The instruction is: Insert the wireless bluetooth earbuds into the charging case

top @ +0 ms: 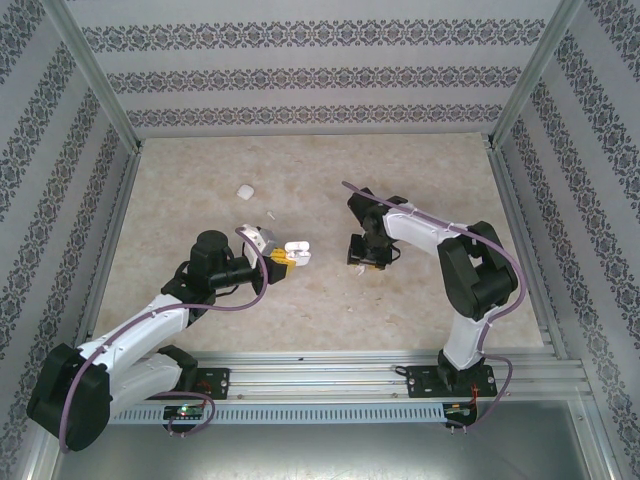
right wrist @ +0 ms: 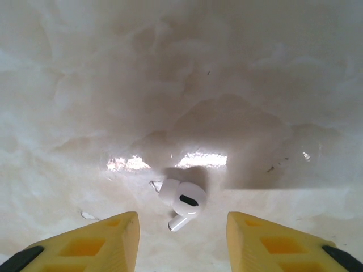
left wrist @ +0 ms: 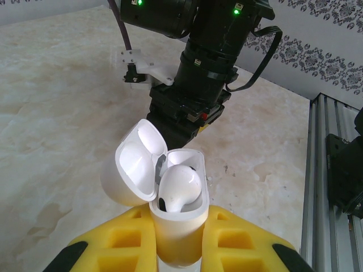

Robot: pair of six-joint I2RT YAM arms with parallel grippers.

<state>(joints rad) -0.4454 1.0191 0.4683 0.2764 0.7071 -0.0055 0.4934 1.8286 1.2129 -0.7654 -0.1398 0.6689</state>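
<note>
My left gripper (left wrist: 177, 229) is shut on the white charging case (left wrist: 177, 226), held upright between its yellow fingers (left wrist: 119, 241) with the lid (left wrist: 131, 170) swung open to the left. One white earbud (left wrist: 179, 186) sits in the case's near socket. In the top view the left gripper (top: 283, 262) holds the case (top: 296, 250) at the table's middle. A second earbud (right wrist: 182, 199) lies on the table, stem toward me, between the fingers of my right gripper (right wrist: 181, 220). That gripper is open and touches nothing. In the top view the right gripper (top: 362, 264) points down, right of the case.
A small white rounded object (top: 243, 190) and a tiny white fleck (top: 270, 213) lie on the marble-patterned table (top: 420, 170) behind the left gripper. Patterned walls enclose three sides. A metal rail (top: 330, 378) runs along the near edge. The right arm (left wrist: 210, 56) looms just behind the case.
</note>
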